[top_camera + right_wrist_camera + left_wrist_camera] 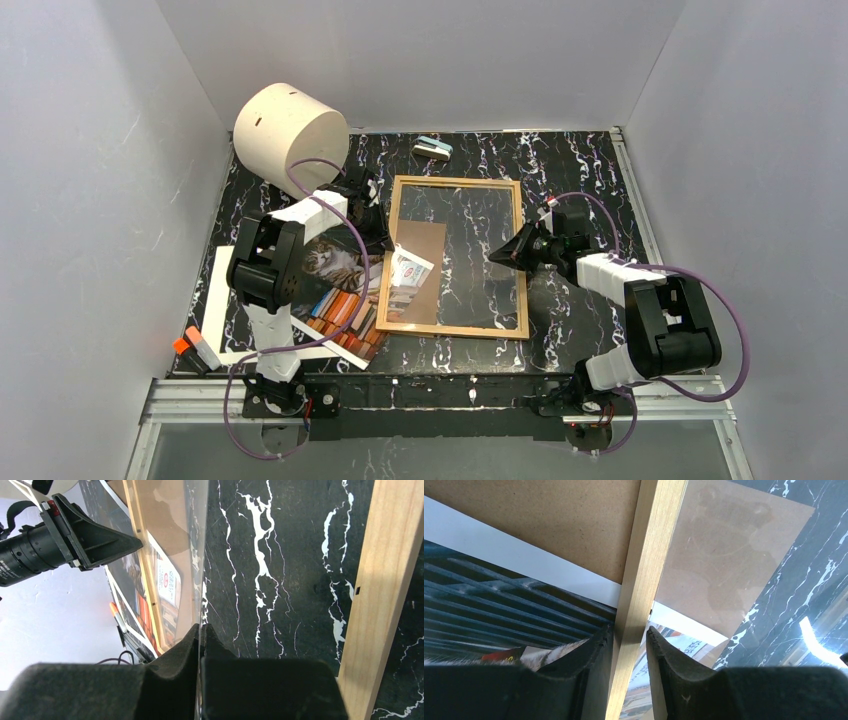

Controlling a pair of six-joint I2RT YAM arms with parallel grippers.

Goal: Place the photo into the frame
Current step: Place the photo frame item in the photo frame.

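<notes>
Your left gripper [630, 632] sits at the frame's [455, 328] 9 o'clock rail. Its fingers [591, 652] straddle the wood and look pressed to either side of it. My read is that the grip is there to pin the frame, so it can't skate across the marble.

Over at 3 o'clock, your right gripper [201, 630] has both fingertips together on the thin edge of the clear pane [462, 235]. The wrist view shows that edge standing off the table, inside the far wooden rail. I take that as opening a gap for the print to slide into.

The photo [338, 268] isn't in yet. It lies flat at the frame's 9 o'clock, under your left arm, on top of the white mat [213, 300]. Its near edge runs under the rail you're holding. The brown board [574, 520] lies under that same rail, and it shows through the pane beside a paper slip [408, 270].

Here's the count: one frame, one pane, one photo, one mat, one board and one slip. There's also one pale drum [288, 128] at 11 o'clock and one small grey item [432, 148] at 12. Two orange-capped markers sit at 8, and you have two grippers, both occupied.
</notes>
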